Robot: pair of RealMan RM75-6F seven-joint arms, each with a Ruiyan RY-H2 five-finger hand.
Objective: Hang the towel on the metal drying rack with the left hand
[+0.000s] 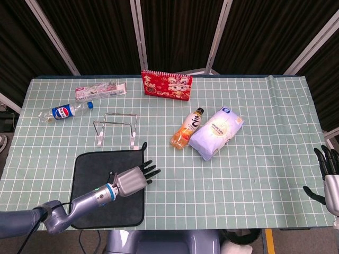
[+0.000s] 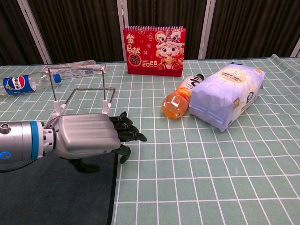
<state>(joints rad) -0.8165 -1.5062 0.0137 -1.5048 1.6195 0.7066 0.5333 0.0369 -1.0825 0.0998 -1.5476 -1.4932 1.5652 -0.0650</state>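
The left hand [image 1: 131,180] hovers low over the right edge of the dark towel [image 1: 91,206], lower left of the head view, fingers apart and holding nothing. The step looks like reaching to grasp; next it must pinch that edge and lift toward the rack [image 1: 115,128] just above. The right hand [image 1: 327,177], lower right, is spread and idle. The bottle [image 1: 64,111] reads Pepsi; the calendar [image 2: 154,51] reads 2026.

We can read "2026" on the red calendar [image 2: 154,50], under a gold sign with words we cannot read. Far left of the calendar lies a bottle [image 2: 24,82] with a blue Pepsi label.
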